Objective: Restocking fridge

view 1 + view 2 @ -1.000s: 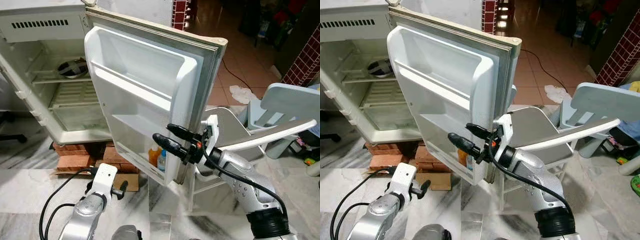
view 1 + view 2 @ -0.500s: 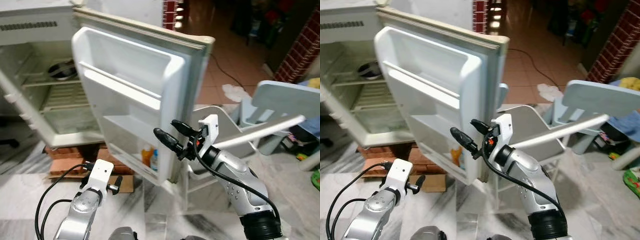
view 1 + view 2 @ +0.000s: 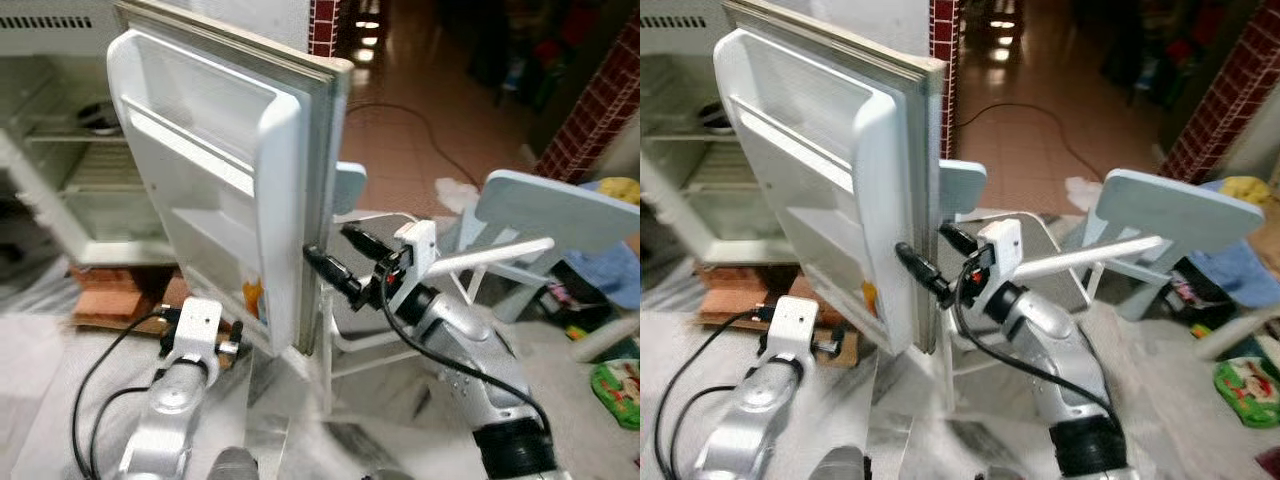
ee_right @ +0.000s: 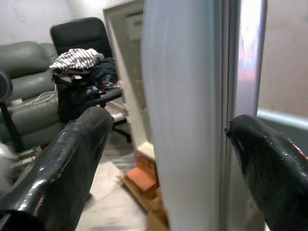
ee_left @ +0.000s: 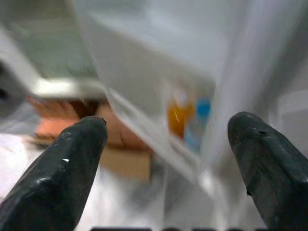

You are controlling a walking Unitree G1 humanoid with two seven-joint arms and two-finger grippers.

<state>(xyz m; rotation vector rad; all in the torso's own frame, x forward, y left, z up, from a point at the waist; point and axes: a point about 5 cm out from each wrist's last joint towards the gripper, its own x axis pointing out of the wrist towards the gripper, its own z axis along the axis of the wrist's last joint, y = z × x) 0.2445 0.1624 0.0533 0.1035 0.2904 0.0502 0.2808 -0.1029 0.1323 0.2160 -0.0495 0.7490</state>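
Door: the door (image 3: pixel 215 170) stands open and nearly edge-on to you, its long axis upright, inner shelves facing your left toward the fridge (image 3: pixel 60 150).
Right gripper: your right gripper (image 3: pixel 335 262) is spread wide, holding nothing, right at the door's free edge – the wrist view puts one finger (image 4: pixel 62 163) on the inner side and the other on the outer side, so the edge sits between them.
Left gripper: your left gripper (image 3: pixel 232 338) hangs low near the door's bottom, fingers apart and empty in its wrist view.
Bottles: an orange bottle (image 5: pixel 177 115) and a blue one (image 5: pixel 198 118) stand upright in the lowest door shelf, on your left of the edge.
Nearer arm: the right is at the edge; the left sits closer to the bottles.
Next: my guess – you swing the door from that edge.
Risk: the chair (image 3: pixel 540 215) stands just behind your right arm.
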